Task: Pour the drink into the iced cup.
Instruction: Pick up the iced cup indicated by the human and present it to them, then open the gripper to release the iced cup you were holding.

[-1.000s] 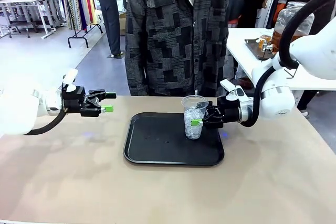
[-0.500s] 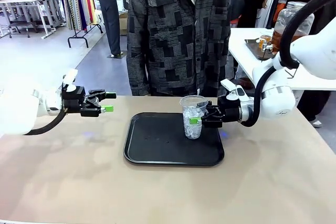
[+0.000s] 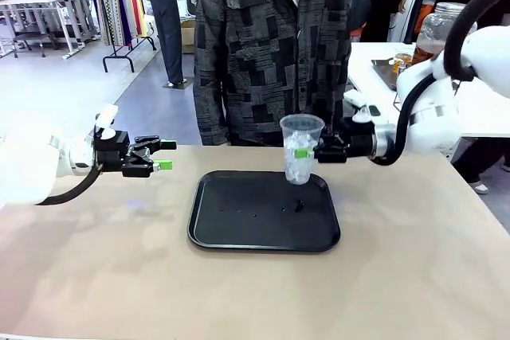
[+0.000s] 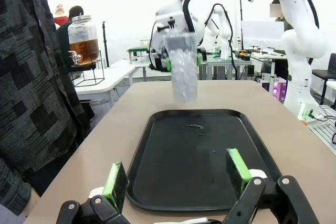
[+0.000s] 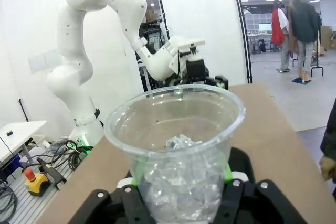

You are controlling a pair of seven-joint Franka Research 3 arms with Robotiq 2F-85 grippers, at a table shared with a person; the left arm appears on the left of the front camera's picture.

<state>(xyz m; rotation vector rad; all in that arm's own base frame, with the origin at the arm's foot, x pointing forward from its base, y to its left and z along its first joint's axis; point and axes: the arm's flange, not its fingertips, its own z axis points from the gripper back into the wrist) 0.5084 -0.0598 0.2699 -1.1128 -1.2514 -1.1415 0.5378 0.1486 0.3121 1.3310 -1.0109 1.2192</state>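
Right claw (image 3: 303, 152), iced cup (image 3: 301, 131) now higher

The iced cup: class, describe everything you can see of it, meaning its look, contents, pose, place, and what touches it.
The iced cup is a clear, tapered plastic cup with a rolled rim and no lid. Ice fills most of it. It is held roughly upright in the air above the far right part of the black tray, and its base touches nothing. The right gripper is shut on its middle, reaching in from the side.
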